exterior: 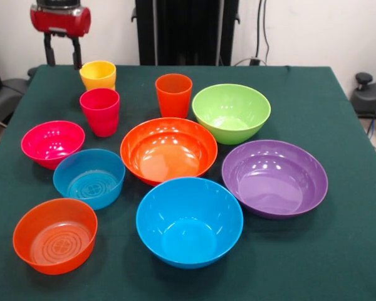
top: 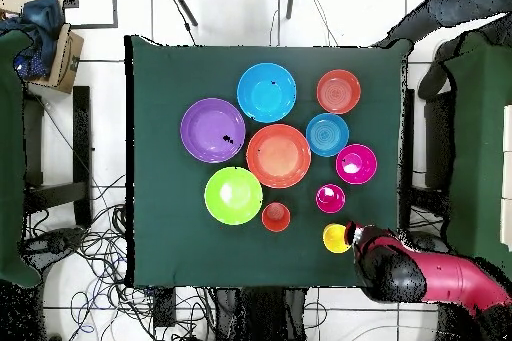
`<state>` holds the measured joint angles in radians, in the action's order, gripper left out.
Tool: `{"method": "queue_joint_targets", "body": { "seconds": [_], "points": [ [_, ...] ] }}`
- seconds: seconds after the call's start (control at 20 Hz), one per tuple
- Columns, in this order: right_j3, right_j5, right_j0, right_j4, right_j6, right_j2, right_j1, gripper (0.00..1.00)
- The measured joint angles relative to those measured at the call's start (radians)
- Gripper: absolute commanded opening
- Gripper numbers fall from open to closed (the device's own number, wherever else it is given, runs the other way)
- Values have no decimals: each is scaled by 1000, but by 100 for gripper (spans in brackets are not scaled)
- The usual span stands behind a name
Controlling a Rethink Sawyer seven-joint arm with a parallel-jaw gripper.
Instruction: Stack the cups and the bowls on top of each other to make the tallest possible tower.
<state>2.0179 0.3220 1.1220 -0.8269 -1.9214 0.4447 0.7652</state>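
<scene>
The gripper is seen at the upper left of the front view, above the far edge of the green table. Two dark fingers hang from its red body, set apart and with nothing between them. The yellow cup stands just below and to the right of the fingertips, near them; it cannot be told if it is touched. In the overhead view the gripper is found at the lower right, just beside the yellow cup, but the fingers are hidden there under the arm.

Nothing is stacked. The red-pink cup stands just in front of the yellow one, and the orange cup to its right. The lime green bowl is placed right of the orange cup. The large orange bowl lies in the middle, with the purple bowl to its right and the large blue bowl below it. At the left, the magenta bowl, the translucent blue bowl and the translucent orange bowl are set in a line toward the lower left.

The upper part of the gripper is cut off by the top edge of the front view.
</scene>
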Motion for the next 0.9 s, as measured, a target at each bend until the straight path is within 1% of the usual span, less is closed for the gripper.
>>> {"method": "queue_joint_targets", "body": {
  "seconds": [0.35,0.9],
  "points": [
    [-69,0,-28,-7,0,-46,-79,100],
    [-129,0,-45,-7,0,-78,-138,100]
  ]
}}
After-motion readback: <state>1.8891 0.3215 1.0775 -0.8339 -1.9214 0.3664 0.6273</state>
